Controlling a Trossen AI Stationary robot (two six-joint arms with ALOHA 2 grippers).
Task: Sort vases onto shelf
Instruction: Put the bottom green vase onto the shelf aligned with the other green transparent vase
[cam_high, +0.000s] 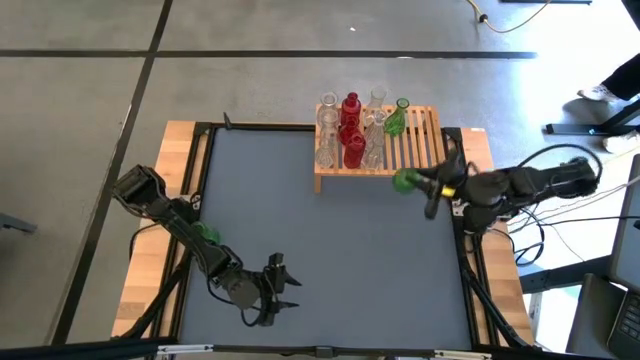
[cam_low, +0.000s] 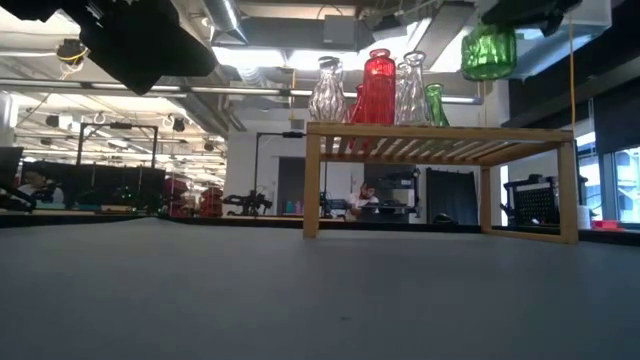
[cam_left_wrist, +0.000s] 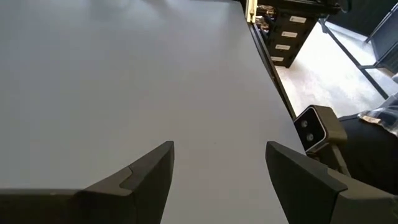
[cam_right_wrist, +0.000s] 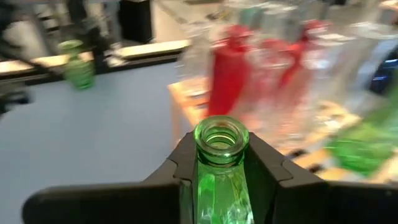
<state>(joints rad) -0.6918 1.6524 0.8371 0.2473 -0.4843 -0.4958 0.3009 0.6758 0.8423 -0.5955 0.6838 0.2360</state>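
The shelf (cam_high: 422, 140), a low light-wood slatted rack, stands at the table's far side. On it stand several vases: clear ones (cam_high: 327, 135), red ones (cam_high: 351, 130) and a green one (cam_high: 396, 120). My right gripper (cam_high: 428, 186) is shut on another green vase (cam_high: 405, 181), just in front of the shelf's right part; the low view shows this vase (cam_low: 490, 50) above the level of the shelf's top (cam_low: 440, 135). My left gripper (cam_high: 288, 285) stands open over bare table near the front edge, nothing between its fingers (cam_left_wrist: 149, 171). My right gripper pinches the green vase's narrow neck (cam_right_wrist: 221, 163) between its two fingers, just under the rim. The fingers come nearly level from the table's right side. The mouth (cam_right_wrist: 221, 134) stands above the fingers, the body hangs below them, and the vase is lifted clear of table and shelf.
A further green vase (cam_high: 207, 235) shows at the table's left side, close by my left arm; it also shows in the right wrist view (cam_right_wrist: 78, 65). The shelf's right part is bare slats. The grey mat's middle (cam_high: 340, 250) holds nothing.
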